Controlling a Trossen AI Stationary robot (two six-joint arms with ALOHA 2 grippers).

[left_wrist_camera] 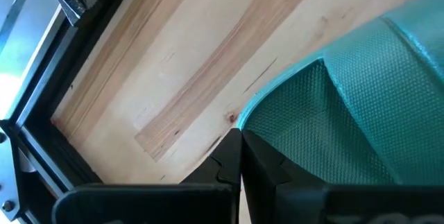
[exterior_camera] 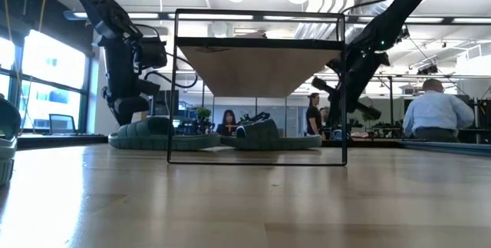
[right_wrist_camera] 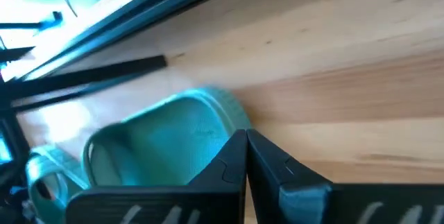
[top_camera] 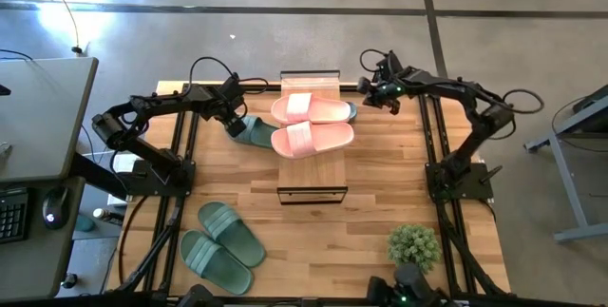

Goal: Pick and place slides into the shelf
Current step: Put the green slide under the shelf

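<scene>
The shelf [top_camera: 310, 83] stands mid-table with two pale pink slides [top_camera: 312, 109] [top_camera: 313, 140] lying across its plank top. One sage-green slide [top_camera: 255, 132] lies on the table at the shelf's left side, and my left gripper [top_camera: 234, 123], shut, is at its outer end. Another green slide [top_camera: 351, 111] peeks out at the shelf's right side. My right gripper [top_camera: 373, 95], shut, hangs slanted just beyond its outer end [right_wrist_camera: 208, 113]. In the low view both green slides [exterior_camera: 146, 134] [exterior_camera: 268, 134] rest flat on the table under the plank [exterior_camera: 257, 67]. My left gripper sets its shut fingertips [left_wrist_camera: 236, 148] against the rim at the green slide's outer end [left_wrist_camera: 244, 116]. It comes slanting down from the table's left side. The slide lies flat on its sole on the table. My right gripper is at the other green slide's end; I cannot tell whether it touches it.
Two more green slides [top_camera: 228, 231] [top_camera: 214, 261] lie side by side at the near left. A small potted plant [top_camera: 413, 245] stands at the near right. Black frame rails [top_camera: 185, 155] [top_camera: 432, 145] run along the table's left and right sides. People sit beyond the table.
</scene>
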